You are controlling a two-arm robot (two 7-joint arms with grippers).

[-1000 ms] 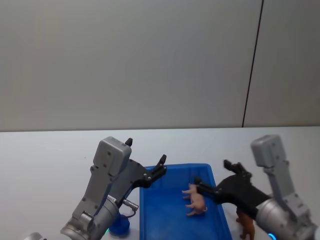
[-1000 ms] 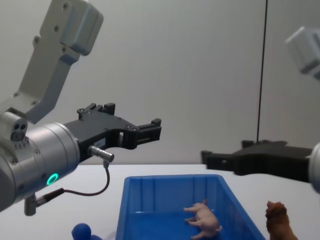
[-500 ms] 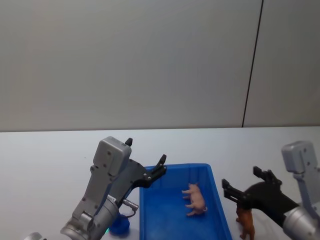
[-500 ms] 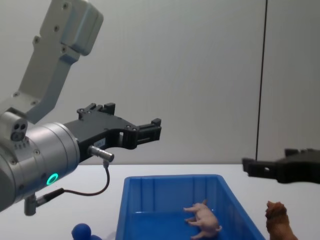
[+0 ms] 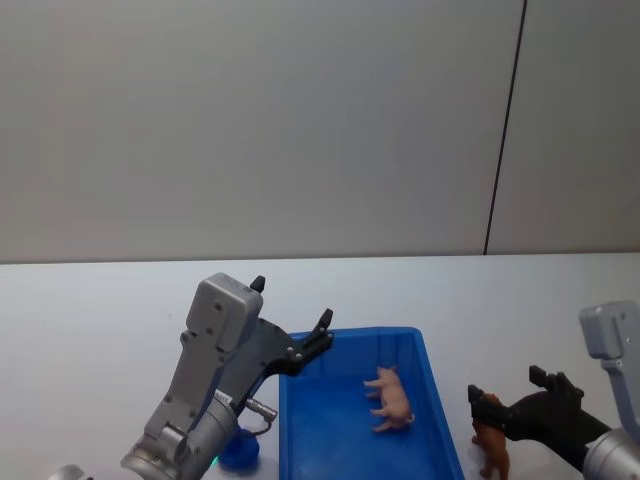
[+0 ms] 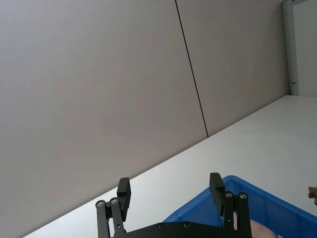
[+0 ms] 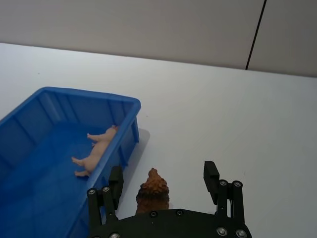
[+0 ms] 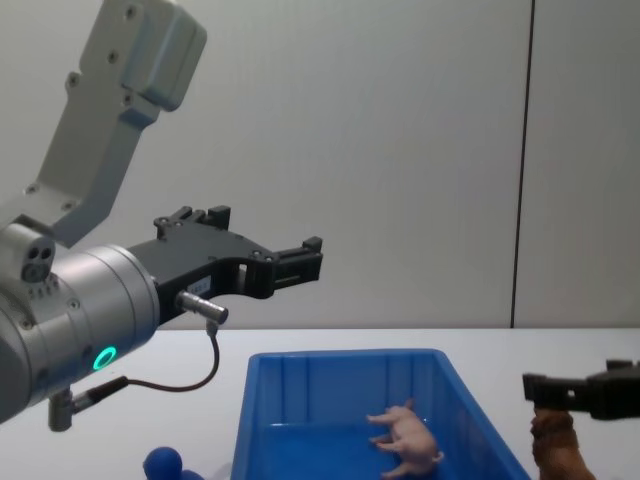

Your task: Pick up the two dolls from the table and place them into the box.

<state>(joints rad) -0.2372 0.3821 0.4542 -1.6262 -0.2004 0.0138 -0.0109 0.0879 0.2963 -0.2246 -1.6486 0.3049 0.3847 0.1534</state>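
Head view: the pink pig [image 5: 390, 398] lies on its side inside the box [image 5: 370, 331], toward its right wall. The brown shaggy doll [image 5: 490, 445] stands on the table [image 5: 100, 320] just outside that same wall. My right gripper [image 5: 510, 392] hangs over the doll, claw spread. My left gripper [image 5: 291, 300] is parked above the box's left far corner, claw also spread and holding nothing.

Left wrist view: the left gripper [image 6: 170, 184] shows its two fingers well apart, with the box rim [image 6: 257, 191] below.

Right wrist view: the right gripper [image 7: 163, 173] has one finger on each side of the brown doll [image 7: 152, 193], and neither touches it. The doll stands upright just beside the box wall [image 7: 130, 130]. The pig [image 7: 99, 148] lies beyond that wall.

Chest view: the right gripper [image 8: 580, 385] sits just above the brown doll's head [image 8: 558, 450], beside the box [image 8: 340, 357]. A small dark-blue knob [image 8: 163, 462] rests off the box's left side.

I judge the doll light and stiff, and its rough coat should grip better than the smooth pig would. It looks tall for its base and easy to tip, so a finger brushing the head could topple it against the box. I would close across the body's flanks, below the head.
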